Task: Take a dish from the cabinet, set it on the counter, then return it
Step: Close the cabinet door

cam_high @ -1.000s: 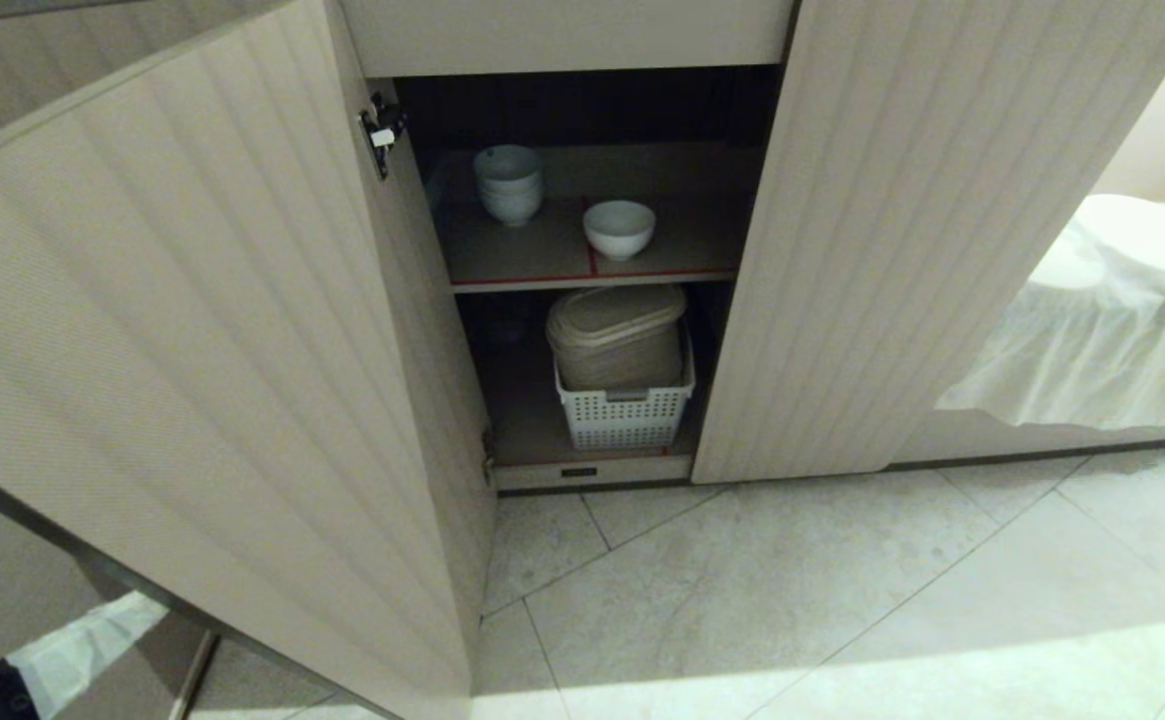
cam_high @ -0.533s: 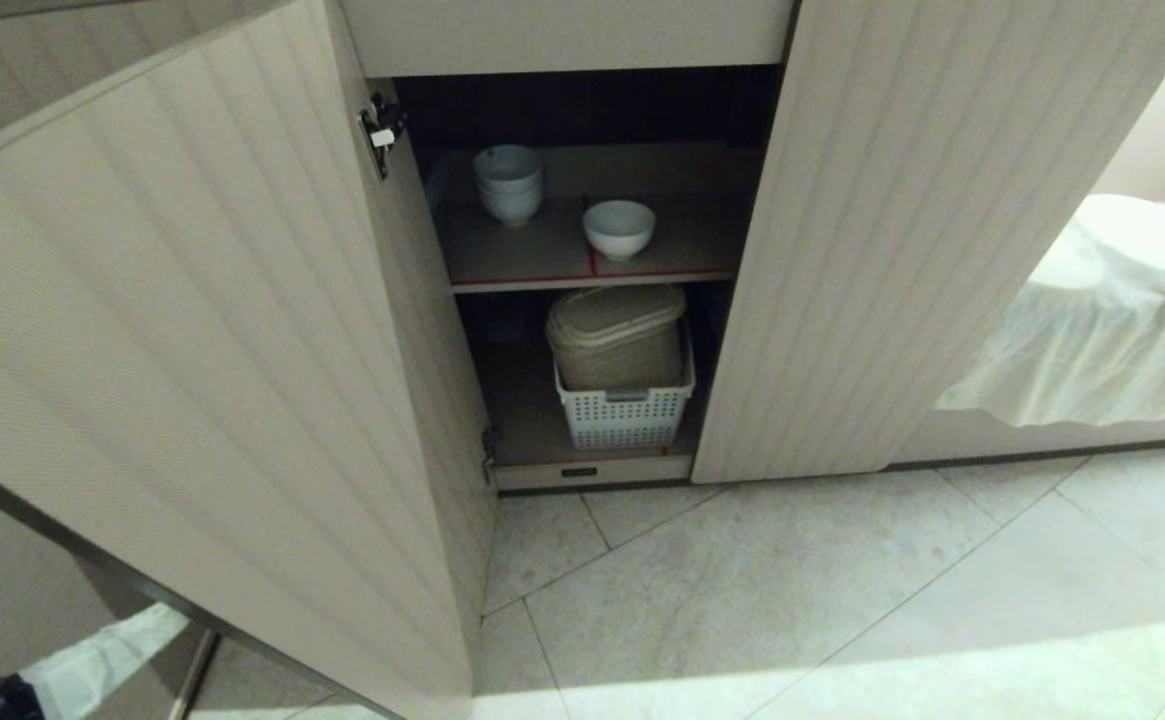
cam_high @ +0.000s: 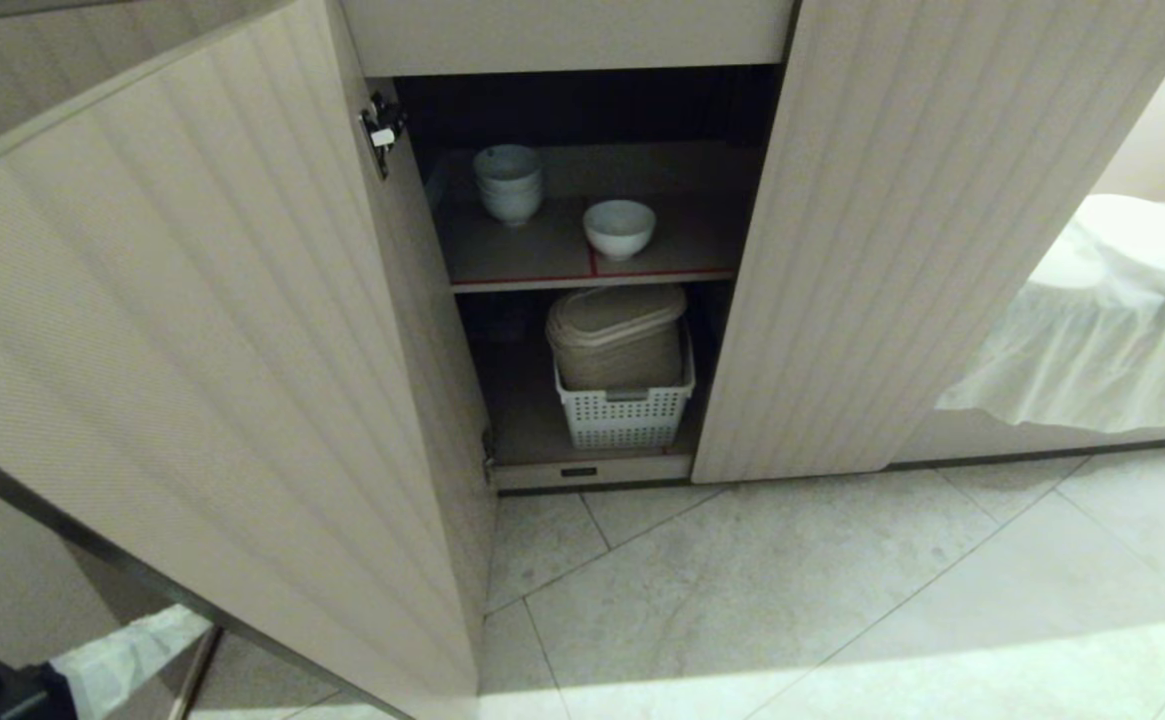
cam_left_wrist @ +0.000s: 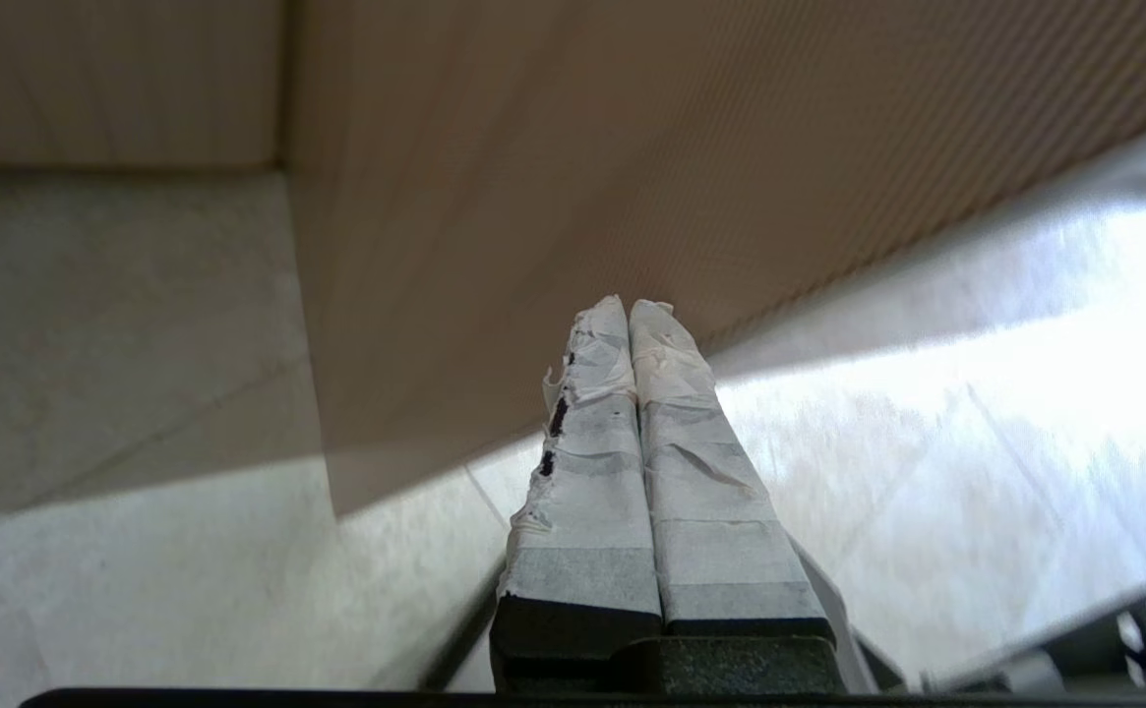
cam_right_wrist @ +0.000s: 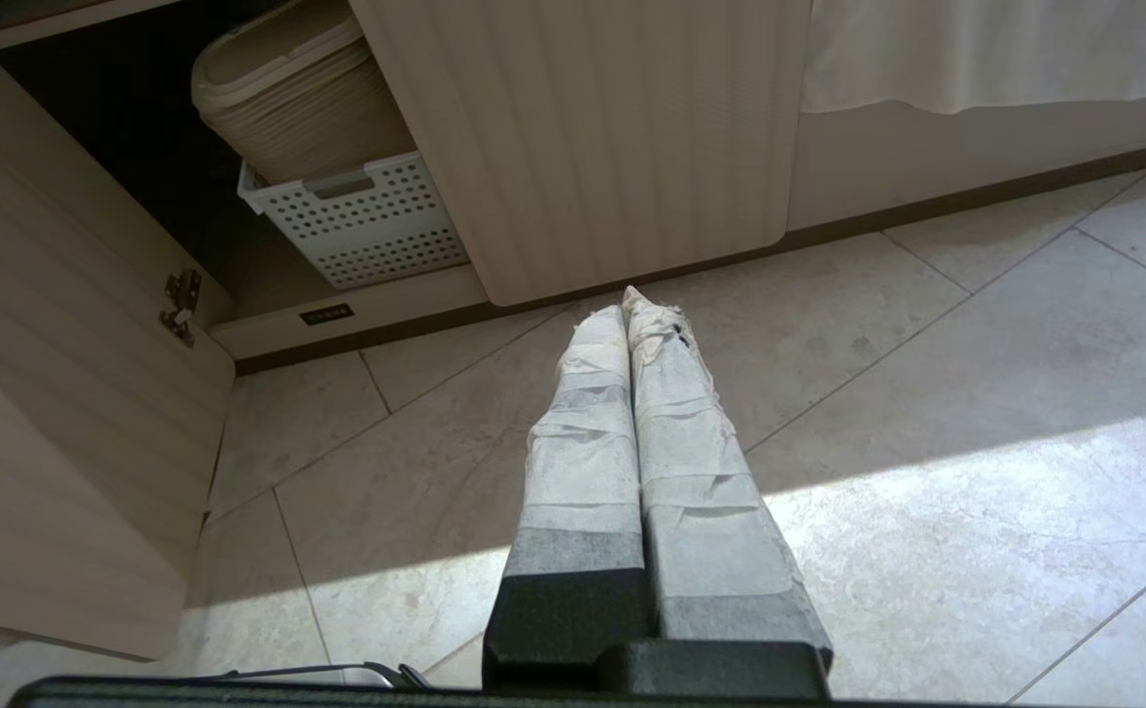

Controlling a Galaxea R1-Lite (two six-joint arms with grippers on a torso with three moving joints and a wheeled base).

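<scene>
Head view: the left gripper [cam_high: 132, 655] is mostly hidden behind the cabinet [cam_high: 582, 40] door (only its taped tip shows); both jaws pressed closed, empty; right gripper [cam_right_wrist: 636, 310] over floor; dish [cam_high: 619, 228] on the upper shelf.

I am looking into a kitchen; the low ribbed cabinet [cam_high: 842, 250] stands open at twelve o'clock; white bowls [cam_high: 619, 228] sit on its red-edged shelf [cam_high: 592, 280]; a perforated basket [cam_high: 625, 412] sits beneath them; pale stone tiles [cam_high: 842, 600] cover the floor.
</scene>
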